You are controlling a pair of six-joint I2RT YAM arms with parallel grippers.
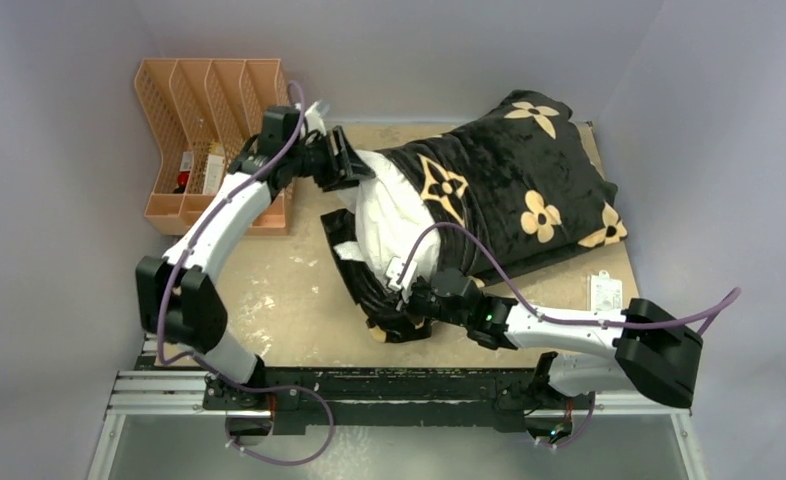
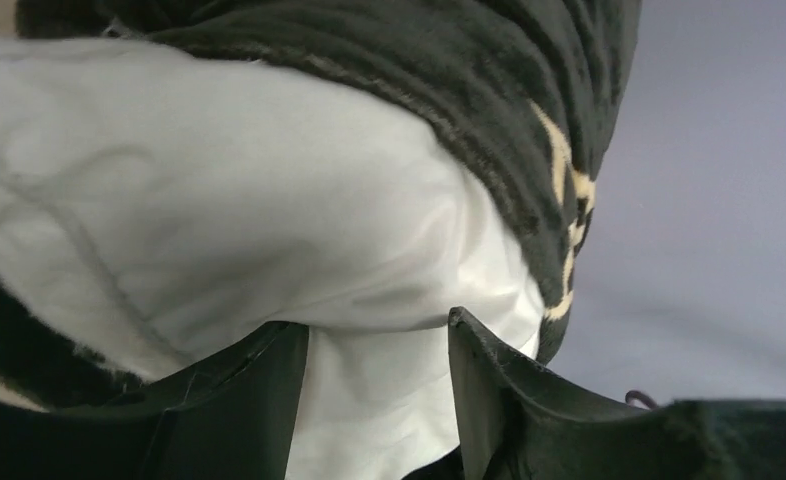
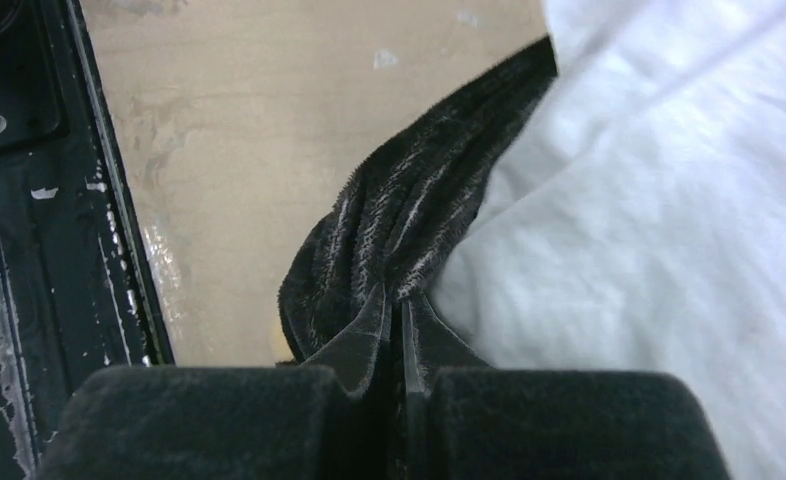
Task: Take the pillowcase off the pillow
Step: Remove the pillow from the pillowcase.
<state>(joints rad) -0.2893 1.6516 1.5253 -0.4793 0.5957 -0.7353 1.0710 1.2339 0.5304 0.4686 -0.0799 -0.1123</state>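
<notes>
The pillow [image 1: 394,215] lies slantwise across the middle of the tabletop [image 1: 269,290]. Most of it sits inside the pillowcase [image 1: 509,180], which covers the far and right part, up to the far right corner of the tabletop. The pillow's white left end is bare. Loose black cloth from the open mouth of the pillowcase is bunched under and along the near left side of that bare end.

The left fingers [image 1: 347,160] are at the far left end of the pillow, at the edge of the pillowcase. In the left wrist view these fingers [image 2: 489,390] stand apart, with white pillow cloth bulging into the gap between them and the black cover just above it.

The right fingers [image 1: 406,300] are at the near end of the bare patch. In the right wrist view they [image 3: 399,340] are pressed together on a fold of the black plush, with the white pillow touching that fold on the right and bare tabletop to the left.

An orange rack [image 1: 184,90] stands at the far left corner, holding a few small items. A small white item [image 1: 604,292] lies near the right edge.
</notes>
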